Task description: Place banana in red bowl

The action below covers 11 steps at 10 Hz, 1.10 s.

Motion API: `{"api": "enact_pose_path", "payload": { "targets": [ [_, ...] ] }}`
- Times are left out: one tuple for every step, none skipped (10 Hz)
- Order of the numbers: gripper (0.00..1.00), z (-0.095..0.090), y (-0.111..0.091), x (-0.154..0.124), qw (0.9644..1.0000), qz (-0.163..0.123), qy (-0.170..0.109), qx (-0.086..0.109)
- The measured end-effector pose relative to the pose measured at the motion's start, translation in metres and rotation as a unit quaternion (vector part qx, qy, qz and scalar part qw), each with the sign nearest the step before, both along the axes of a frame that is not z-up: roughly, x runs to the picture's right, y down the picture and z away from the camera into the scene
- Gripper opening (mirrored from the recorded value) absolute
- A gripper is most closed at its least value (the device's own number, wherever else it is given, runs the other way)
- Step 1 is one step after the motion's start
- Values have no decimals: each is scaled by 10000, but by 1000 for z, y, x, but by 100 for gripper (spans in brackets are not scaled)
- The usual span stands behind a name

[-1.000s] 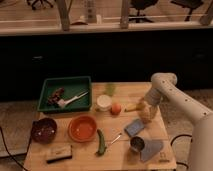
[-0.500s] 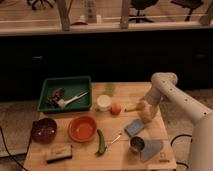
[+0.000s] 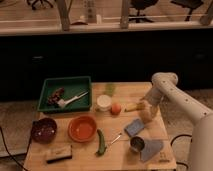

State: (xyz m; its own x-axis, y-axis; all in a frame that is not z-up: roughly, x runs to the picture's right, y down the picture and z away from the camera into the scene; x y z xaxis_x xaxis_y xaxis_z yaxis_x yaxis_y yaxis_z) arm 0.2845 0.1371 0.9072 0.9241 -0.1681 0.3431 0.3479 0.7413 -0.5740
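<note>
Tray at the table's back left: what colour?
Green tray, camera view; the gripper is far off by the banana.

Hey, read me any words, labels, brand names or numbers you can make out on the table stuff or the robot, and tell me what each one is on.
None can be read.
No print shows on the banana, the red bowl, the green tray or the white cup.
The pale block at the front edge has a dark strip, too blurred to read.
The gripper, beside the banana, shows no marking.

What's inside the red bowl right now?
Nothing shows inside the red bowl; its inside looks bare. The banana lies on the table by the orange, with the gripper just right of it.
</note>
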Motion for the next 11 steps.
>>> {"api": "enact_pose_path", "payload": {
  "targets": [
    [80, 0, -1, 1, 10000, 6, 3, 8],
    [80, 0, 0, 1, 10000, -2, 2, 21],
    [80, -2, 0, -2, 10000, 5, -8, 63],
    [80, -2, 1, -6, 10000, 12, -16, 89],
    [80, -3, 0, -13, 9999, 19, -42, 137],
    [80, -3, -1, -17, 9999, 18, -66, 158],
    [80, -3, -1, -21, 9998, 19, -85, 164],
    [78, -2, -2, -23, 9998, 18, -102, 174],
    [73, -2, -1, -26, 9998, 12, -120, 170],
    [62, 0, -2, -28, 9997, -5, -144, 171],
    [53, 2, -3, -31, 9997, -17, -167, 177]
  ]
}}
